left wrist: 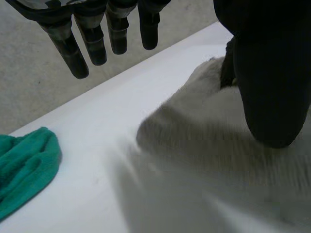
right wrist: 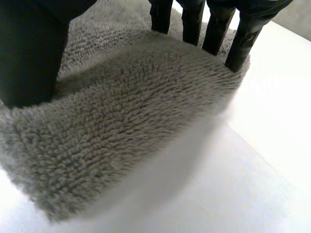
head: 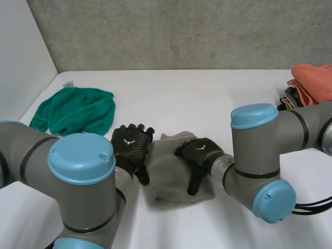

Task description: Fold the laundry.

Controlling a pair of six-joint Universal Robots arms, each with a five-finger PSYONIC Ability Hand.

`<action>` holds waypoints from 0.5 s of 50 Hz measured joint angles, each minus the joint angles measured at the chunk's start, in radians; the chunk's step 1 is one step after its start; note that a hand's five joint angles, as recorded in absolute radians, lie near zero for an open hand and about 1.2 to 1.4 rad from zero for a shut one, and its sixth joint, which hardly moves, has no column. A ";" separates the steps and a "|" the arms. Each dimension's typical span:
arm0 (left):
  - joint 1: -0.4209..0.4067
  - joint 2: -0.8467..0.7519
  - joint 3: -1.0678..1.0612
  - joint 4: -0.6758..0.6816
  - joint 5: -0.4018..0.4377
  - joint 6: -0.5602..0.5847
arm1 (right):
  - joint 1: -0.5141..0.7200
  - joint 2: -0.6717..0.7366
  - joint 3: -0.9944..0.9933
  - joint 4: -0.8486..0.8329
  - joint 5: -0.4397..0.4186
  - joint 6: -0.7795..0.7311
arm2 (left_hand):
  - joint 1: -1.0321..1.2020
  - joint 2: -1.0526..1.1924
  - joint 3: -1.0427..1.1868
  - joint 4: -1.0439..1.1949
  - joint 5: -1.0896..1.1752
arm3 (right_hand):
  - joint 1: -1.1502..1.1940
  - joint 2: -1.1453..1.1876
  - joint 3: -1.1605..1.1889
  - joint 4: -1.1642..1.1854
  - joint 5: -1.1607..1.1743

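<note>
Lying bunched at the far left of the white table [head: 171, 93], a green cloth [head: 75, 110] is well apart from the work. The left wrist view catches one edge of it, cut off. Next is the left hand [head: 130, 145], fingers [left wrist: 97, 43] straight and released, holding nothing, just beside the left edge of the grey towel [head: 174, 179]. Its wrist view adds what the head view cannot: the fingers hang clear above bare table, while the thumb [left wrist: 272, 97] sits over the towel's pile, though real contact is hard to judge. The towel lies as a compact, thick pad in the middle of the table, near the robot. The right hand [head: 199, 155] is on it, fingers and thumb pointing down into the cloth. Its wrist view shows fingertips [right wrist: 216, 34] at the towel's rim and its thumb [right wrist: 31, 58] on the nap. Each hand's back bears a small white emblem [head: 129, 140], too small to read. At the far right an orange cloth [head: 314, 80] tops a dark item [head: 290, 98], both cut off.
</note>
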 measured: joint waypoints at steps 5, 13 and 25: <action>-0.023 -0.053 0.038 -0.001 0.000 0.002 | -0.034 -0.018 0.034 -0.014 0.040 -0.029 | 0.000 0.000 0.000 0.000 0.000 | 0.000 0.000 0.000 0.000 0.000; -0.052 -0.154 0.125 -0.007 -0.004 0.007 | -0.069 -0.081 0.116 -0.077 0.038 -0.031 | 0.000 0.000 0.000 0.000 0.000 | 0.000 0.000 0.000 0.000 0.000; -0.030 -0.225 0.182 -0.010 -0.002 0.080 | -0.066 -0.101 0.148 -0.118 0.029 -0.032 | 0.000 0.000 0.000 0.000 0.000 | 0.000 0.000 0.000 0.000 -0.004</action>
